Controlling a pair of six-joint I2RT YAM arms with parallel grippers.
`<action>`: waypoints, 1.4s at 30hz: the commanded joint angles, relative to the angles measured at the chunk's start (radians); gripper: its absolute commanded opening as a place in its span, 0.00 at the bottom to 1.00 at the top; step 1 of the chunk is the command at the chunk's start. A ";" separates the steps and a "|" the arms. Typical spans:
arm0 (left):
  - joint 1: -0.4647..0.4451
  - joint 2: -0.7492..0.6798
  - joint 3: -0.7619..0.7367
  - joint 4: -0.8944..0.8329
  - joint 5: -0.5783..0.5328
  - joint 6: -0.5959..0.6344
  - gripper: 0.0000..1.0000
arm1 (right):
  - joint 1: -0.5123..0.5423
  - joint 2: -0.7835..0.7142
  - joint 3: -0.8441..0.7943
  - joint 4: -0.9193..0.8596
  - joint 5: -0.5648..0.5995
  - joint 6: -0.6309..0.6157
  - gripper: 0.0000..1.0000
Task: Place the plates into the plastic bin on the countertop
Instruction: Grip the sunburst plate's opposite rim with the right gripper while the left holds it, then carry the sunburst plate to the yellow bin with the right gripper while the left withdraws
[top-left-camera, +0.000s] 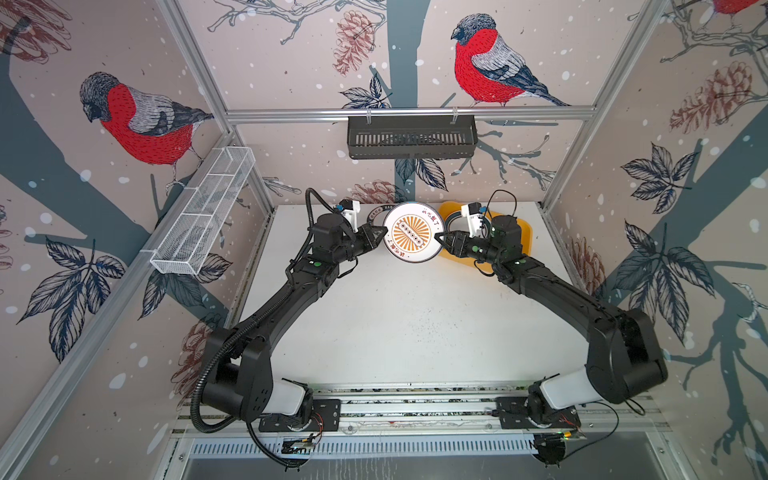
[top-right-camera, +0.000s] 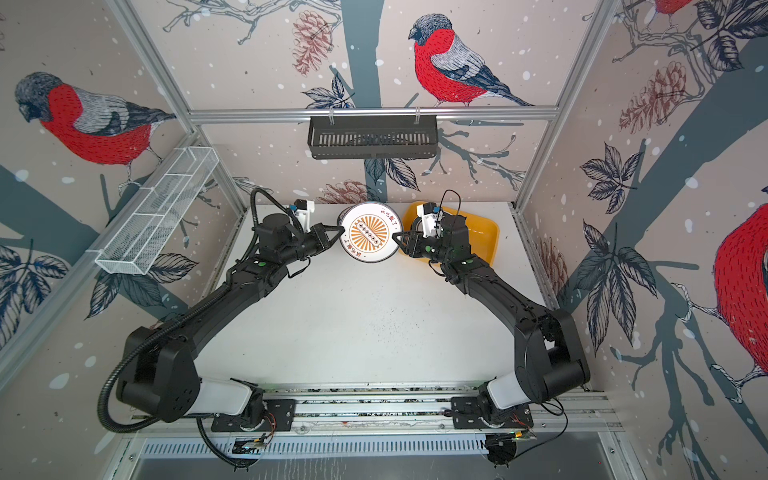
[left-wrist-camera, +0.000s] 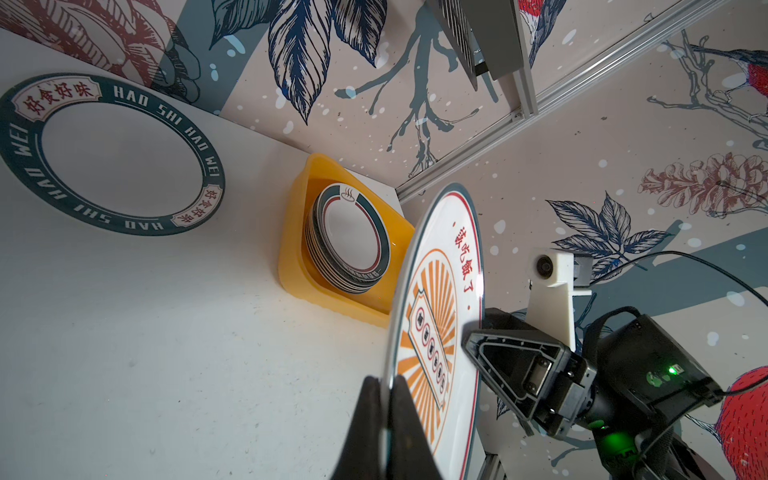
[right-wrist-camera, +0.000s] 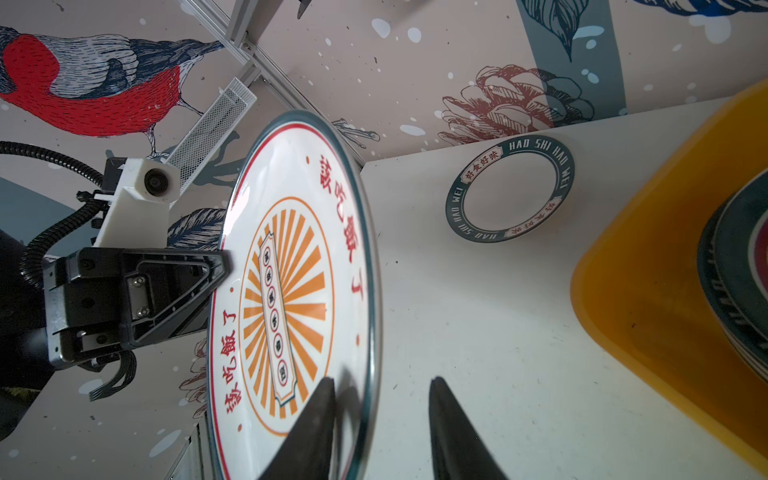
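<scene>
A white plate with an orange sunburst centre (top-left-camera: 411, 232) (top-right-camera: 368, 237) is held above the countertop (top-left-camera: 395, 324), between the two arms. My left gripper (top-left-camera: 380, 235) (left-wrist-camera: 384, 380) is shut on its left rim. My right gripper (top-left-camera: 438, 237) (right-wrist-camera: 382, 380) is open and straddles the opposite rim, one finger by the plate's face and the other apart from its underside. The yellow plastic bin (top-left-camera: 525, 241) (left-wrist-camera: 295, 232) stands at the back right, under the right wrist, and holds a stack of plates (left-wrist-camera: 353, 237) (right-wrist-camera: 739, 266). A plate with a dark lettered rim (left-wrist-camera: 25, 137) (right-wrist-camera: 457, 208) lies flat on the countertop behind the held plate.
A black slatted basket (top-left-camera: 411, 137) hangs on the back rail. A white wire mesh rack (top-left-camera: 203, 212) hangs along the left rail. Aluminium rails (top-left-camera: 415, 403) with both arm bases run along the front edge.
</scene>
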 joint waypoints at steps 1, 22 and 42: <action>-0.002 -0.012 0.011 0.029 0.004 0.011 0.00 | -0.003 -0.004 0.004 -0.014 0.034 0.012 0.35; -0.060 0.013 0.034 0.081 0.052 0.038 0.07 | -0.020 0.037 0.009 -0.054 0.094 0.059 0.02; -0.072 0.004 0.005 0.048 -0.005 0.100 0.79 | -0.170 0.007 -0.024 -0.062 0.096 0.097 0.01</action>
